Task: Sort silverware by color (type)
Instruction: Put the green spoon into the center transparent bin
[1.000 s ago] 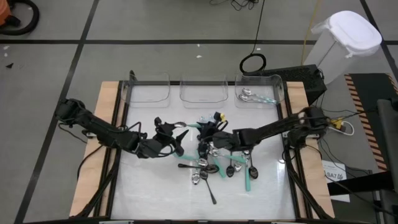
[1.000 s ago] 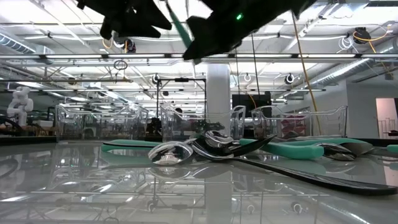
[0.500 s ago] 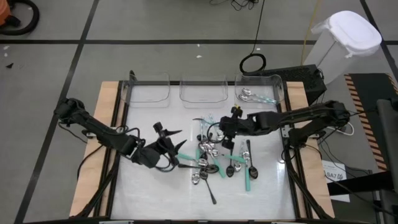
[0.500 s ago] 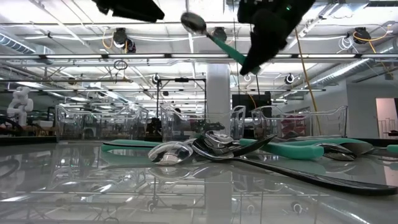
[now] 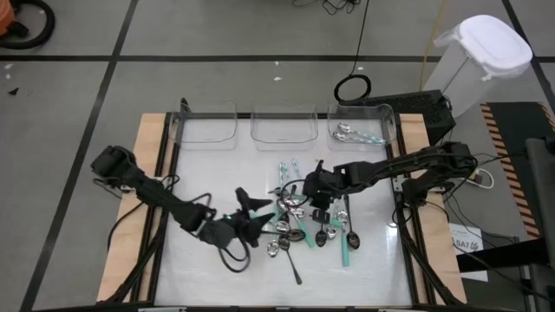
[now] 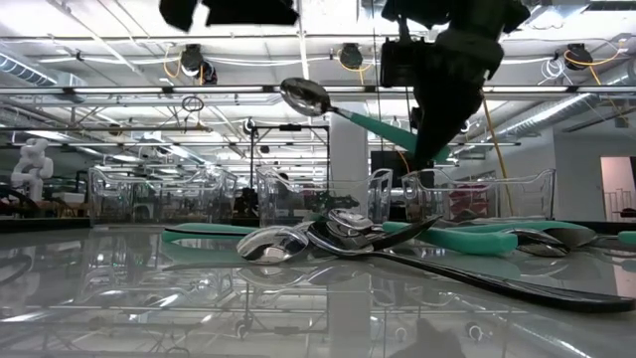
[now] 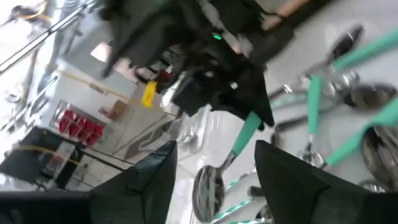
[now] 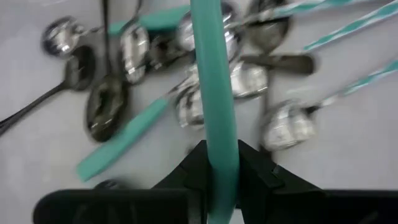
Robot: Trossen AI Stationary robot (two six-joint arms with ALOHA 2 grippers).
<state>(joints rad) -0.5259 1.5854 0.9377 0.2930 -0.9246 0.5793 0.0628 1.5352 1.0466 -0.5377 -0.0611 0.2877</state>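
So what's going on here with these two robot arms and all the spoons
The robot is sorting silverware on a table. The right claw is shut on a teal-handled spoon, holding it in the air above the pile of spoons in the middle. The left claw is open and empty, at the pile's left edge. Three clear bins sit along the far side; the right-hand bin already has a few pieces in it, while the other two look empty.

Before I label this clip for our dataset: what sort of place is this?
Probably a robotics lab or workshop: exposed ceiling trusses and a white humanoid robot standing in the background.
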